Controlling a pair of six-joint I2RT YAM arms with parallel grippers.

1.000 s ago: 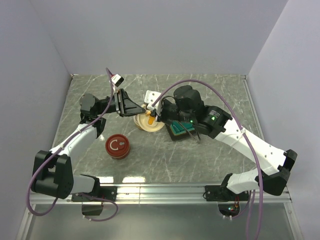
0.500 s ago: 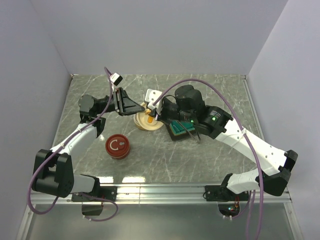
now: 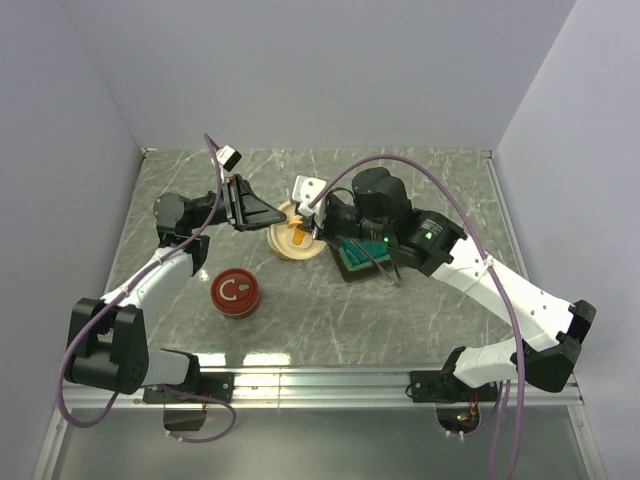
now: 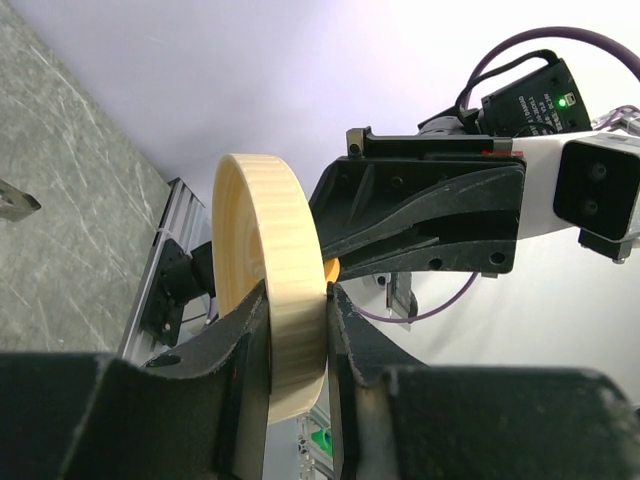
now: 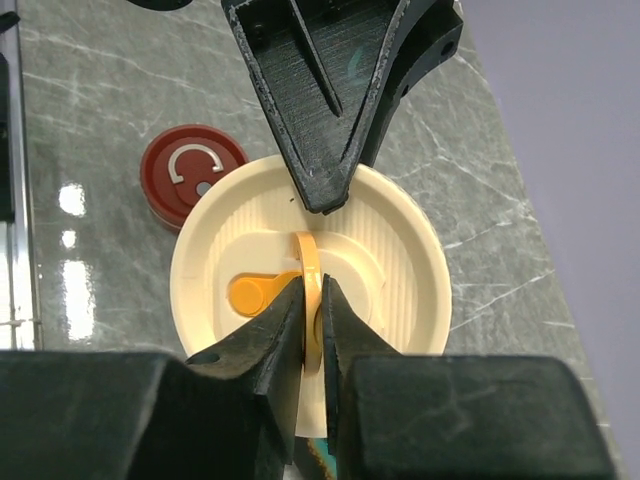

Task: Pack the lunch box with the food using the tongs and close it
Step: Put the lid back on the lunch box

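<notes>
Near the desk's (image 3: pixel 440 330) middle, my left fingers (image 4: pixel 240 335) clamp the cream lunch box lid's (image 4: pixel 262 250) rim; right fingers (image 5: pixel 262 340) pinch an upright thin orange strip (image 5: pixel 308 255) inside it.

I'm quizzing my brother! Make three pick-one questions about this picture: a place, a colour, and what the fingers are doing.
1. Where is the red lid? A on the table; B in a tray; C in the air.
2. What colour is the thin piece the right fingers pinch? A blue; B orange; C green.
3. The left fingers are: A wide open; B clamped on the cream lid's rim; C hidden.
Answers: 1 A, it lies flat there; 2 B, orange shows between them; 3 B, both press the rim.
</notes>
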